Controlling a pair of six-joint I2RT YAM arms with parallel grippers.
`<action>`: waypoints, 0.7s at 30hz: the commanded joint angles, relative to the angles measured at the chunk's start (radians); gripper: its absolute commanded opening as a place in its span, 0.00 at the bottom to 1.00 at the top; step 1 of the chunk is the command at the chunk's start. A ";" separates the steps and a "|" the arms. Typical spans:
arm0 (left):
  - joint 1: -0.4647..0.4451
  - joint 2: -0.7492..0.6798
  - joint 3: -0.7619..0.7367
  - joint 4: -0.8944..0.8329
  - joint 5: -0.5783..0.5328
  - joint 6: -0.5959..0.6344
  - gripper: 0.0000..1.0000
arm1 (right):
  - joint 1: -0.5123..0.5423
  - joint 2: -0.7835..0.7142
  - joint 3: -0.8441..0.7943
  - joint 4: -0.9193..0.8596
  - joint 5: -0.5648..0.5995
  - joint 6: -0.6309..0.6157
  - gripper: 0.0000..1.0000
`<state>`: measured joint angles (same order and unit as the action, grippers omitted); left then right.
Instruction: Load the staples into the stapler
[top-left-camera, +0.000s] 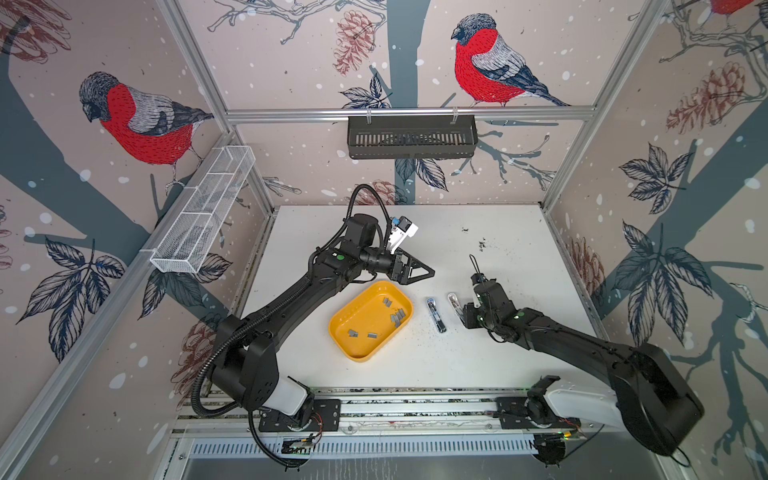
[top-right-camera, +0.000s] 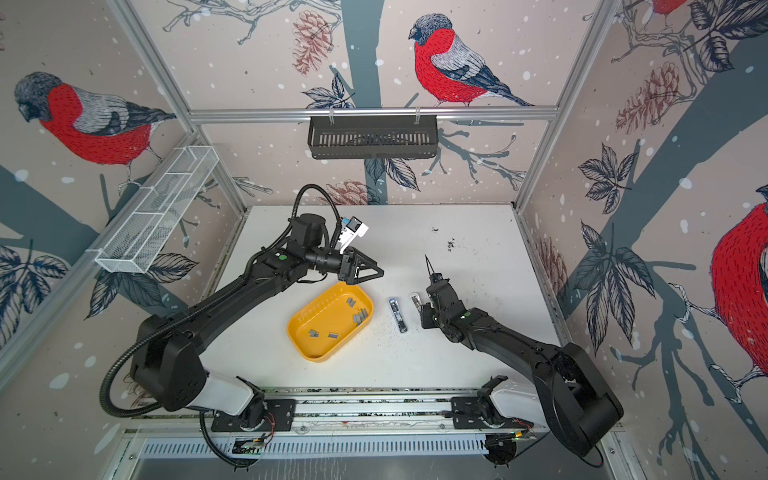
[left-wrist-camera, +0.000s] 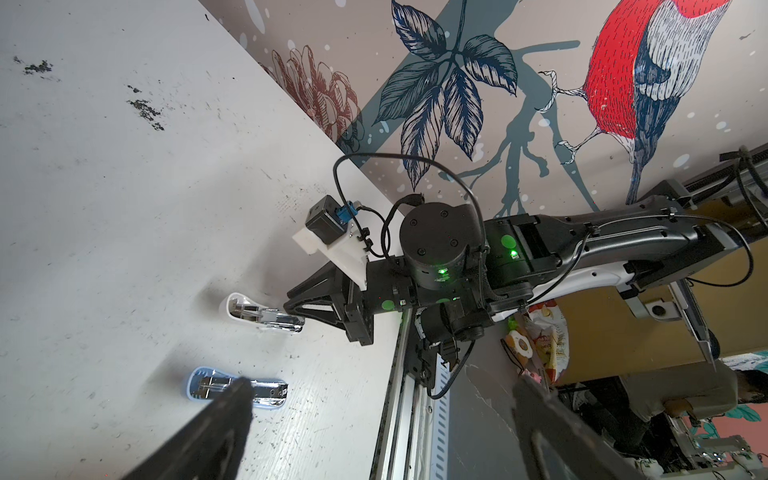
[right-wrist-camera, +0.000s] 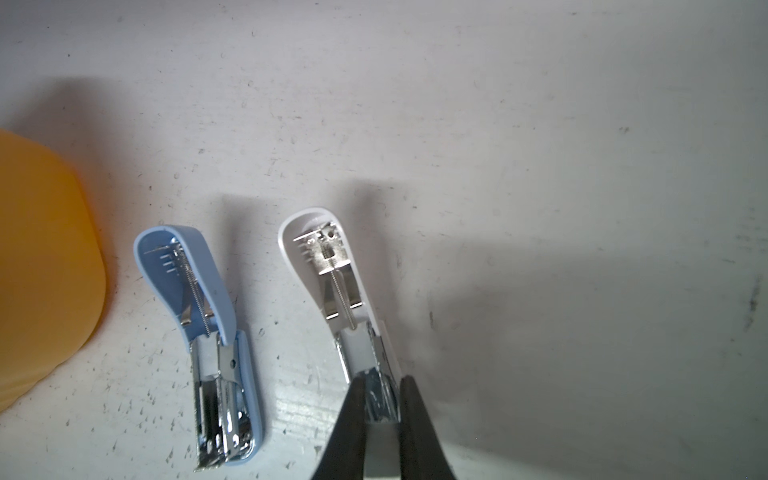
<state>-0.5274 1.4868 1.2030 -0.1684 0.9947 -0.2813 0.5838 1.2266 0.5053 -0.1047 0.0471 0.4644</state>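
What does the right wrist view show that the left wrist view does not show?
Only the right wrist view: an edge of the yellow tray. Only the left wrist view: the right arm, the bird wallpaper and the left gripper, open. Both: the blue stapler and the white stapler, lying open on the table, with the right gripper shut on the white one.

I am built of matt black jointed links, the left arm (top-left-camera: 291, 291) and the right arm (top-left-camera: 582, 345), each with a glossy white shell (top-left-camera: 286, 392) at its base. A ribbed black hose (top-left-camera: 199, 374) runs along my left arm, and a thin black cable (left-wrist-camera: 374, 154) arcs over my right wrist. Round green stickers (top-left-camera: 340, 257) mark my links. A round black motor cap (left-wrist-camera: 436, 232) shows small screws, with green lights (left-wrist-camera: 441, 271) beneath. A white bracket (left-wrist-camera: 332, 249) carries a small black camera (left-wrist-camera: 322, 216) with a blue plug (left-wrist-camera: 345, 212). My left gripper (top-left-camera: 432, 273) and right gripper (right-wrist-camera: 384, 386) have black, tapering, triangular fingers.
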 joint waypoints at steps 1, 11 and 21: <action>-0.001 -0.007 0.005 0.007 0.011 0.021 0.97 | 0.008 0.008 0.007 -0.008 0.020 -0.013 0.11; -0.001 -0.007 0.006 0.007 0.012 0.021 0.97 | 0.027 0.021 0.013 -0.012 0.031 -0.011 0.11; -0.001 -0.005 0.006 0.006 0.018 0.021 0.97 | 0.033 0.050 0.018 0.000 0.009 -0.003 0.11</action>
<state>-0.5274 1.4864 1.2030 -0.1684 0.9958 -0.2810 0.6144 1.2640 0.5171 -0.1028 0.0650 0.4652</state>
